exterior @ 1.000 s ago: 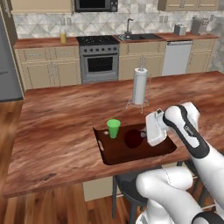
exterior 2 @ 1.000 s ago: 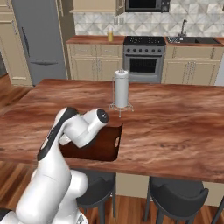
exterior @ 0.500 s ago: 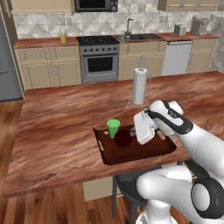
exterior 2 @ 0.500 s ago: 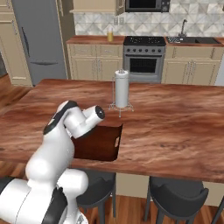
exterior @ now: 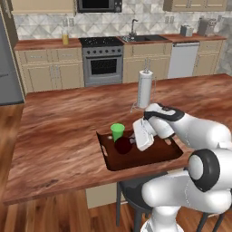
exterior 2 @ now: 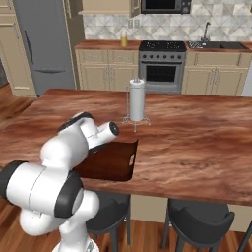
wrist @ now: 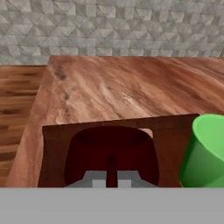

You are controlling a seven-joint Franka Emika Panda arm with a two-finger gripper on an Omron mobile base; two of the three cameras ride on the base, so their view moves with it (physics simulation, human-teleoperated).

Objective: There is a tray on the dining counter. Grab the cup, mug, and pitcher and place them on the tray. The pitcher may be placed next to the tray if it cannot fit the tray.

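Note:
The dark brown tray (exterior: pixel 136 164) lies near the front edge of the dining counter (exterior: pixel 68 127). In its far left part stands the green cup (exterior: pixel 117 132), upright. Just right of the cup, low over the tray floor, is the dark maroon mug (exterior: pixel 122 146), and my gripper (exterior: pixel 133 141) reaches in from the right, shut on the mug's handle. In the hand view the mug (wrist: pixel 111 148) sits right before the gripper (wrist: pixel 112 177), with the cup (wrist: pixel 208 151) at the right. The pitcher (exterior: pixel 65 37) with yellow liquid stands on the far kitchen counter, left of the stove.
A paper towel holder (exterior: pixel 145 88) stands on the dining counter just behind the tray. Dark stools (exterior 2: pixel 197 221) are tucked under the counter's front edge. The stove (exterior: pixel 103 59) and sink line the back wall. Broad bare wood lies left and right of the tray (exterior 2: pixel 115 162).
The arm has swung left over the tray and carried the mug from the tray's middle to a spot beside the green cup. The jaws stayed shut.

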